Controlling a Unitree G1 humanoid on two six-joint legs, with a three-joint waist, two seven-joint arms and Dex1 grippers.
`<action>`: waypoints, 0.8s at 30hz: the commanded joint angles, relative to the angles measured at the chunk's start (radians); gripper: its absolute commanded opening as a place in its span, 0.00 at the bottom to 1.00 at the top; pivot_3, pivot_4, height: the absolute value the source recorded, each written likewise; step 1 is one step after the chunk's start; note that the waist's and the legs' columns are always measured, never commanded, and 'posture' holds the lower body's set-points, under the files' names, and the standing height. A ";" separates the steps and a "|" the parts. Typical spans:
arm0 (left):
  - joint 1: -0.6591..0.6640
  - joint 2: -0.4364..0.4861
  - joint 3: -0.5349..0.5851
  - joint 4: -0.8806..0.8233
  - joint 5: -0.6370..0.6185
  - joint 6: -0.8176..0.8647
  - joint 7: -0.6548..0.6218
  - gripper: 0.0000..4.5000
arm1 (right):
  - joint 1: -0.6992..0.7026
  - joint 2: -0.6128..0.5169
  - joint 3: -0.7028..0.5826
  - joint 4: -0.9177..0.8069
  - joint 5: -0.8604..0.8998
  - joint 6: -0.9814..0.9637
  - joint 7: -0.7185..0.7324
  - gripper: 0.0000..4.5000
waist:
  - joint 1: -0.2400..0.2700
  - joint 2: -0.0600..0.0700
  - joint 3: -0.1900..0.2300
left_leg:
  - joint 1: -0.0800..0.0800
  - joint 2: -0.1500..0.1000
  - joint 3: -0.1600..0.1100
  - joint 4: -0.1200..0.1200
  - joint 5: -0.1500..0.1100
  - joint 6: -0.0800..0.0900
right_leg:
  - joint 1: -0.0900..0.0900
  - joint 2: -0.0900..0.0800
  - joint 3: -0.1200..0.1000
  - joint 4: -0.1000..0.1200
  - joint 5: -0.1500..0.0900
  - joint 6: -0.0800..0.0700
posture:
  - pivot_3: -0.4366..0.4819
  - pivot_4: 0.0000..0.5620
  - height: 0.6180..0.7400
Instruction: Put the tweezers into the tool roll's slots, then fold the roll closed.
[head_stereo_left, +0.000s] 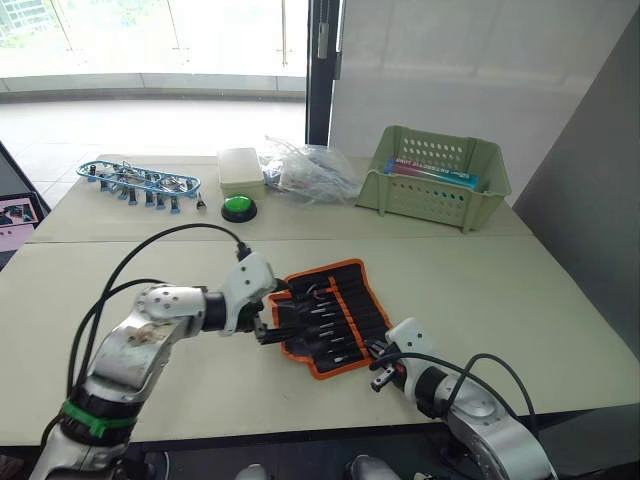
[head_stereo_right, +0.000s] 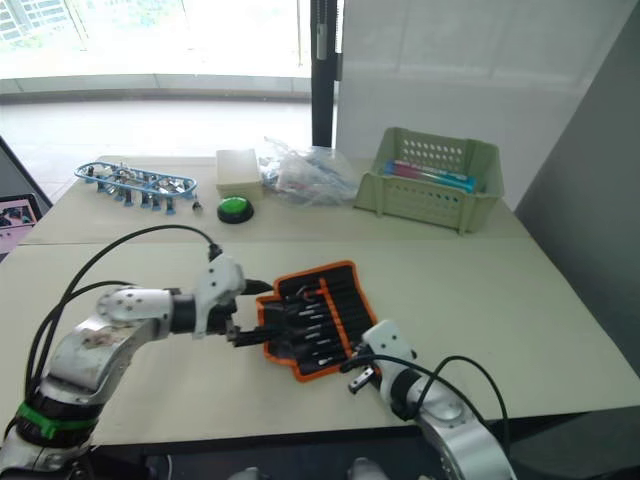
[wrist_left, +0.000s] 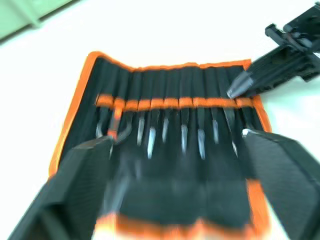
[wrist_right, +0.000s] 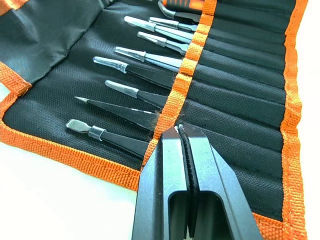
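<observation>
Tool roll (head_stereo_left: 330, 315) open flat on the desk (head_stereo_left: 520, 300), tweezers (wrist_right: 135, 75) in its slots (wrist_right: 240, 100), my left fingers (wrist_left: 85, 185) spread over its left edge, my right fingers (wrist_right: 185, 170) pressed together at its near-right edge.

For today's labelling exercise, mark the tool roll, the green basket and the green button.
tool roll (head_stereo_left: 345, 300): left eye view, black inner fabric near its middle.
green basket (head_stereo_left: 420, 198): left eye view, front wall.
green button (head_stereo_left: 238, 205): left eye view, domed top.

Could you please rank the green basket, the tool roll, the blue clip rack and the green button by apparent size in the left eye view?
1. green basket
2. tool roll and blue clip rack: look alike; the rack is farther, so unranked
3. green button
</observation>
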 joint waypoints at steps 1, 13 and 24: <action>0.132 0.023 0.160 -0.033 -0.052 -0.121 -0.022 0.99 | 0.041 -0.023 0.001 -0.001 0.021 -0.040 0.051 0.00 | 0.001 0.000 0.001 | 0.000 0.000 0.000 0.000 0.000 0.000 | 0.000 0.000 0.000 0.000 0.000 0.000 | 0.48 0.27 0.98; 0.503 0.022 0.473 0.085 -0.185 -0.414 -0.165 1.00 | 0.156 -0.078 -0.113 -0.260 0.175 -0.181 0.177 0.57 | 0.024 0.008 0.010 | -0.002 0.000 0.003 0.000 0.000 0.000 | -0.003 -0.003 -0.001 0.000 -0.004 -0.007 | 0.48 0.27 0.98; 0.516 0.016 0.418 0.107 -0.179 -0.466 -0.134 1.00 | -0.026 -0.024 0.163 -0.118 -0.042 -0.199 0.116 0.99 | 0.017 0.005 0.013 | -0.002 0.002 0.005 0.002 0.000 0.000 | -0.005 -0.002 -0.001 0.000 -0.003 -0.009 | 0.48 0.27 0.98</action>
